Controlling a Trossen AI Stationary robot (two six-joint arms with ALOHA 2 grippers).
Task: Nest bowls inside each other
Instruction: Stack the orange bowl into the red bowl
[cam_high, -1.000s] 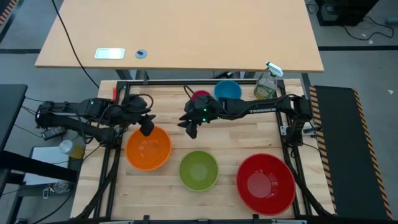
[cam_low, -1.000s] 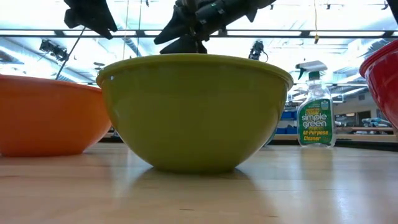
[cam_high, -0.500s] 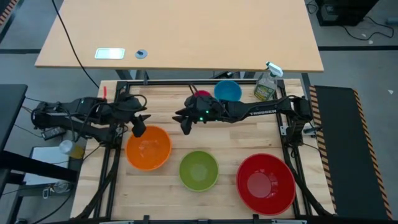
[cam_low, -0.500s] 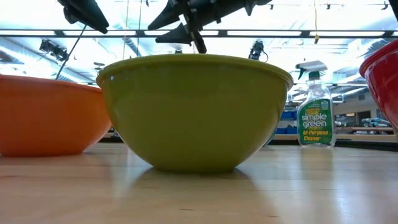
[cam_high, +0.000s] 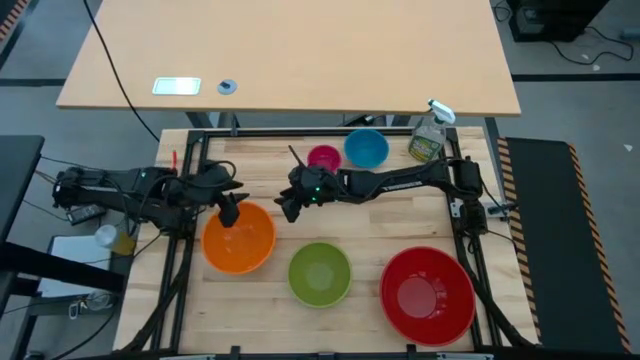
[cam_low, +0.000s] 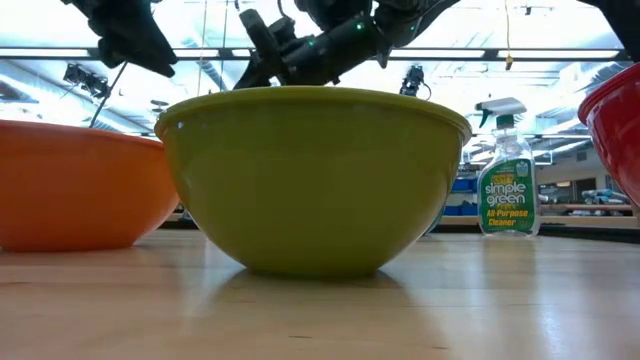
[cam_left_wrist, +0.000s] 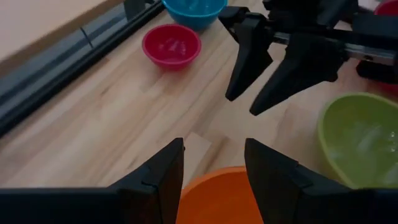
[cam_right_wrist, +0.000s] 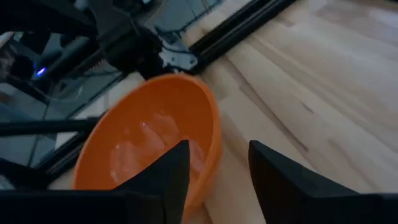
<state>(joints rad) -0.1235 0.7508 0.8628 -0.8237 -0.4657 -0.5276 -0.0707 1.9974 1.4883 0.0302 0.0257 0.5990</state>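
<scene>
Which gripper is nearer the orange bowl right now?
Left. The left gripper hangs over the orange bowl's far rim; the right gripper is beside it, toward the table's middle.

Only readable text is on the spray bottle (cam_low: 507, 170) at the back of the table: its green label says "simple green" with "All-Purpose Cleaner" under it. Nothing legible on the bowls or the arms as far as I can see.

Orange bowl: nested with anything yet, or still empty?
Empty. The orange bowl sits upright and apart from the others; the high view shows only its bare inside.
</scene>
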